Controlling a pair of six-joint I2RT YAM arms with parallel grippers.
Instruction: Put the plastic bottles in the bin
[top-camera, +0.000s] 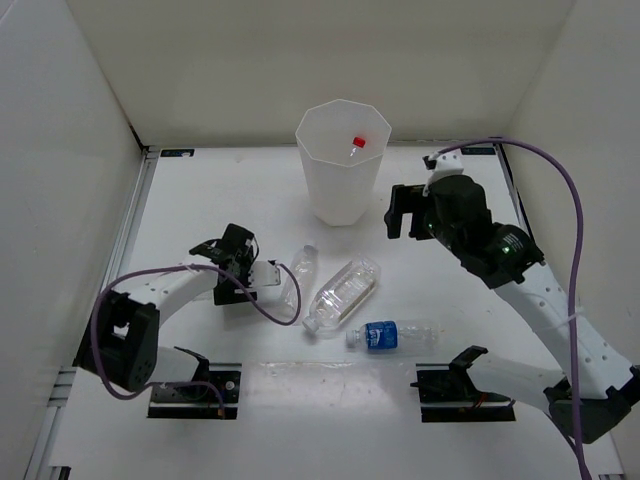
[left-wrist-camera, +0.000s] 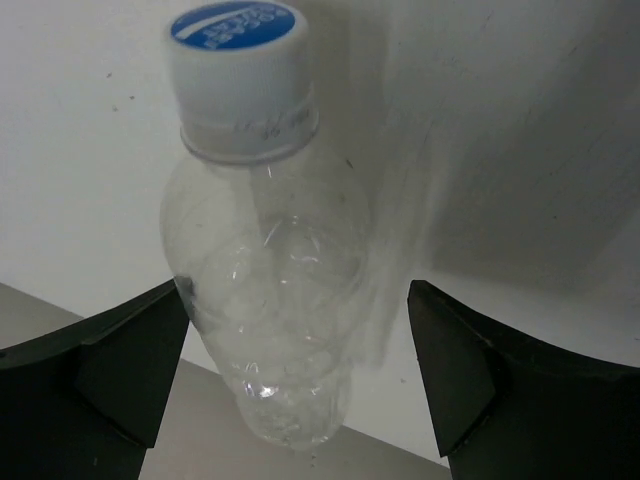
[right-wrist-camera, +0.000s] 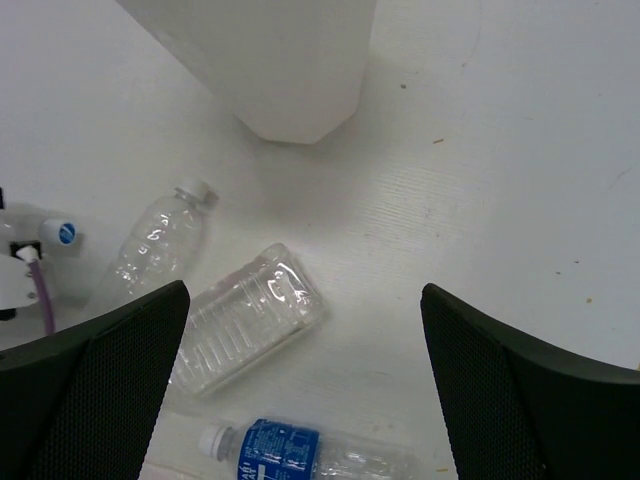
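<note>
White tabletop (top-camera: 200, 195); overhead alone shows red-capped bottle (top-camera: 356, 145) inside bin (top-camera: 340, 198). Left gripper (left-wrist-camera: 298, 300) spread around slim bottle (left-wrist-camera: 262, 250); right gripper (right-wrist-camera: 303, 295) spread.

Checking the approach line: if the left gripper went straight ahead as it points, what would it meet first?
The slim clear bottle, blue-topped cap, sitting between the open fingers of the left gripper; exact depth unclear.

Seeing clear, shiny plastic on the ribbed bottle (top-camera: 342, 293) and the blue-labelled bottle (top-camera: 395, 334), milky smooth plastic on the bin (top-camera: 340, 195), matt white on the table (top-camera: 200, 200).
</note>
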